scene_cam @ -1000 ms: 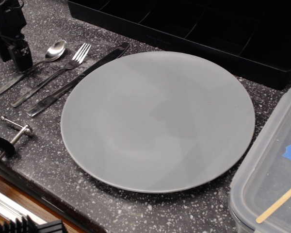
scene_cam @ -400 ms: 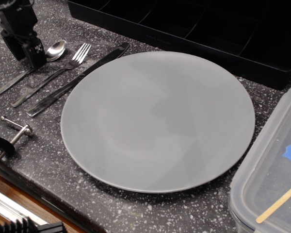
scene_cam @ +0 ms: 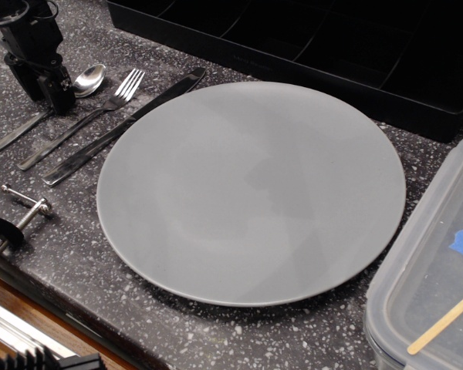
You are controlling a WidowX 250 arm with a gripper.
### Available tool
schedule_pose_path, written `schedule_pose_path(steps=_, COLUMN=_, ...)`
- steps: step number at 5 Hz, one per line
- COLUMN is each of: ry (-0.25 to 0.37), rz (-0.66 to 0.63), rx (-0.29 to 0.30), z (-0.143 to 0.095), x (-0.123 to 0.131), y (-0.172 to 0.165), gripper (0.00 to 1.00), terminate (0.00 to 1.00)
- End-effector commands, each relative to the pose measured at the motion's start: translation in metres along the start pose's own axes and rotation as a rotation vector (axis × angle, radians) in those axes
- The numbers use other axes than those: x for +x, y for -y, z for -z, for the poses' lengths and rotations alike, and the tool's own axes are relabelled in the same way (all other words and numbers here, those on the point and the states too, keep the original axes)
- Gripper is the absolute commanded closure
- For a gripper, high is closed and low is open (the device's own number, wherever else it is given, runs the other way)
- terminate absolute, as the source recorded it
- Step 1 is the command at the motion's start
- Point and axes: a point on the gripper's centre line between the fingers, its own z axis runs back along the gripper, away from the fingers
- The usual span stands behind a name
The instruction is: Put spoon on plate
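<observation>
Three pieces of cutlery lie side by side left of the plate (scene_cam: pixel 251 193) on the speckled counter (scene_cam: pixel 85 223): spoon (scene_cam: pixel 90 79), fork (scene_cam: pixel 100 110), knife (scene_cam: pixel 123 127). The gripper (scene_cam: pixel 52 91) stands over the spoon's handle just behind its bowl; cannot tell whether its jaws are clenched. Black tray (scene_cam: pixel 309 46) behind, clear container (scene_cam: pixel 436 270) at right.

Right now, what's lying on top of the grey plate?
Nothing lies on the plate: its whole grey surface shows bare. The spoon is on the counter to its left, beside the fork, partly covered by the gripper.
</observation>
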Motion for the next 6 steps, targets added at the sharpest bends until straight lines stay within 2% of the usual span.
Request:
schedule_pose_path(steps=1, ry=0.026, rz=-0.001, rx=0.043, z=-0.016, x=0.003, y=-0.007, gripper=1.00, terminate=0.00)
schedule_pose_path(steps=2, ry=0.061, rz=0.002, rx=0.063, z=-0.021, x=0.007, y=-0.008, gripper=1.00, terminate=0.00)
schedule_pose_path(steps=3, ry=0.105, rz=0.029, rx=0.019, z=-0.046, x=0.032, y=0.012, gripper=1.00, terminate=0.00)
schedule_pose_path(steps=4, ry=0.141, rz=0.085, rx=-0.090, z=-0.081, x=0.046, y=0.042, gripper=1.00, terminate=0.00)
schedule_pose_path(steps=5, ry=0.174, rz=0.102, rx=-0.149, z=-0.099, x=0.050, y=0.077, gripper=1.00, terminate=0.00)
schedule_pose_path(steps=6, ry=0.170, rz=0.106, rx=-0.196, z=-0.104, x=0.048, y=0.118, gripper=1.00, terminate=0.00)
